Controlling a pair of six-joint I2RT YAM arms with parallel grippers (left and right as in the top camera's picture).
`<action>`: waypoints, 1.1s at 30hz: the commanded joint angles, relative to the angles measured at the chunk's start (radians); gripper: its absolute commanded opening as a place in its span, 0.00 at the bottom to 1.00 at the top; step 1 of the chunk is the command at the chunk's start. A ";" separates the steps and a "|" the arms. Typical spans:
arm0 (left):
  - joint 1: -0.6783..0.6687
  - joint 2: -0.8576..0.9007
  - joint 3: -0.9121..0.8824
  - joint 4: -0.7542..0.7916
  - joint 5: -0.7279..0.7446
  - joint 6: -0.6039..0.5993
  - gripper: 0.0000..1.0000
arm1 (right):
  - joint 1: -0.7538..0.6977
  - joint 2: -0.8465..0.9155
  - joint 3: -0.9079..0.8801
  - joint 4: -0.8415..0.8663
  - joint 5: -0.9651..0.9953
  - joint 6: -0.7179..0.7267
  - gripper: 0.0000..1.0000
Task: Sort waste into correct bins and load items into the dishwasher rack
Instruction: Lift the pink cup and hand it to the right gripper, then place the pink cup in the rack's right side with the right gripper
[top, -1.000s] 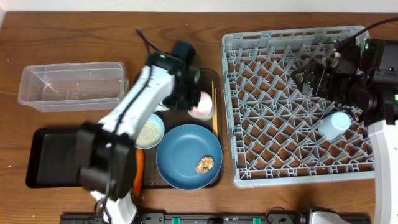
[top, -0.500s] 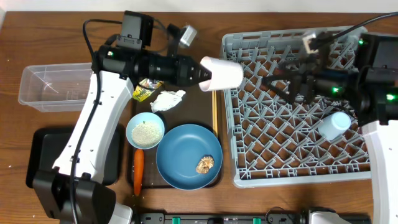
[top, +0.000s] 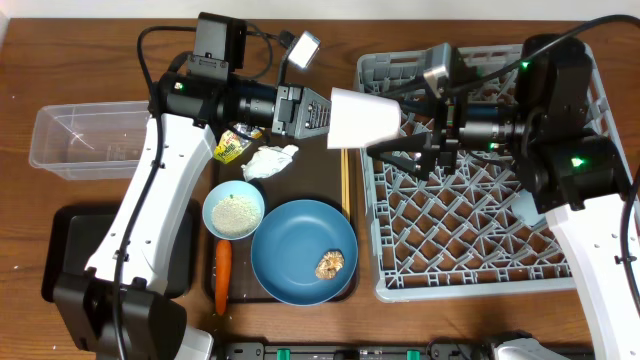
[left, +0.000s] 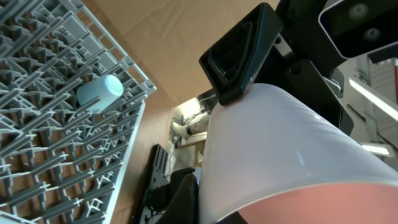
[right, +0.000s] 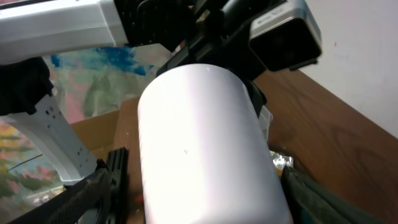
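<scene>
The pink cup (top: 365, 118) is held on its side in the air over the left edge of the rack (top: 480, 250), clamped at its rim by the left claw (top: 322, 112). The right claw (top: 405, 125) is spread apart around the cup's other end, and no contact is seen. A handover is judged to be the step in hand. It is done well if the right claw is closed squarely on the cup wall before the left grip is released. The cup is then best lowered between the rack's pegs.

From overhead, the two arms are seen meeting above the rack's left edge. Only in the left wrist view is a light blue cup (left: 99, 93) clearly shown lying among the rack's pegs. Both in the overhead view and in the right wrist view are the right fingers (right: 90, 194) seen flanking the cup.
</scene>
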 joint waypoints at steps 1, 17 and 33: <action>0.002 0.000 0.006 0.001 0.035 -0.014 0.06 | 0.029 0.010 0.008 0.007 -0.014 -0.016 0.77; 0.003 0.000 0.006 0.026 0.034 -0.021 0.52 | 0.029 0.011 0.008 -0.003 0.003 0.001 0.42; 0.090 0.000 0.006 0.072 -0.008 -0.051 0.80 | -0.226 -0.209 0.009 -0.397 0.718 0.134 0.44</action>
